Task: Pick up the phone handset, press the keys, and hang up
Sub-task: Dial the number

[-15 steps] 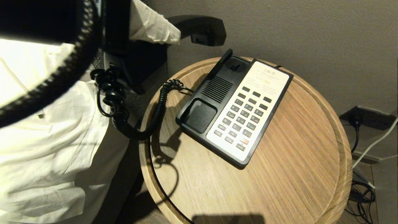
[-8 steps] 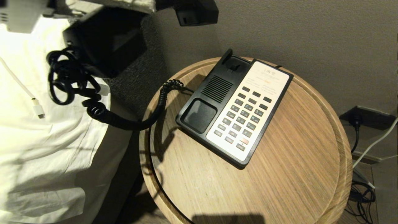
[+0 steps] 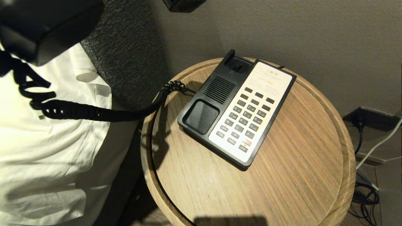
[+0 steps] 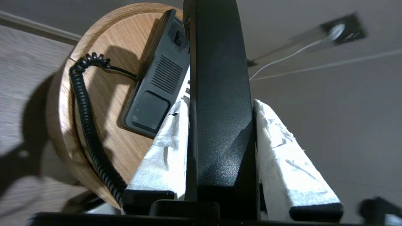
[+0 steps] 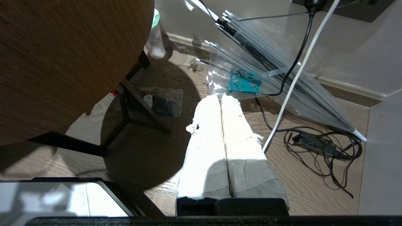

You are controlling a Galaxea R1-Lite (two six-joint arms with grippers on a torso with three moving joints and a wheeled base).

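Note:
The black phone handset (image 4: 220, 110) is off its cradle, clamped between the white-wrapped fingers (image 4: 163, 150) of my left gripper (image 4: 220, 101). In the head view its near end (image 3: 50, 34) fills the top left corner and its far end (image 3: 183, 4) pokes in at the top edge. The coiled cord (image 3: 94, 113) runs almost straight from there to the phone base (image 3: 204, 116) on the round wooden table (image 3: 298, 175). The grey keys (image 3: 248, 116) sit uncovered on the white panel. My right gripper (image 5: 221, 95) is parked low beside the table, shut and empty.
White bedding (image 3: 47, 157) and a dark upholstered panel (image 3: 125, 56) stand left of the table. A wall socket with cables (image 3: 370, 119) is at the right. On the floor lie a clear umbrella (image 5: 267, 69), a bottle (image 5: 155, 40) and tangled cables (image 5: 320, 144).
The left gripper has carried the handset up and to the left, mostly out of the head view, rolling it. The looped cord has been pulled out nearly straight. The phone base has not moved.

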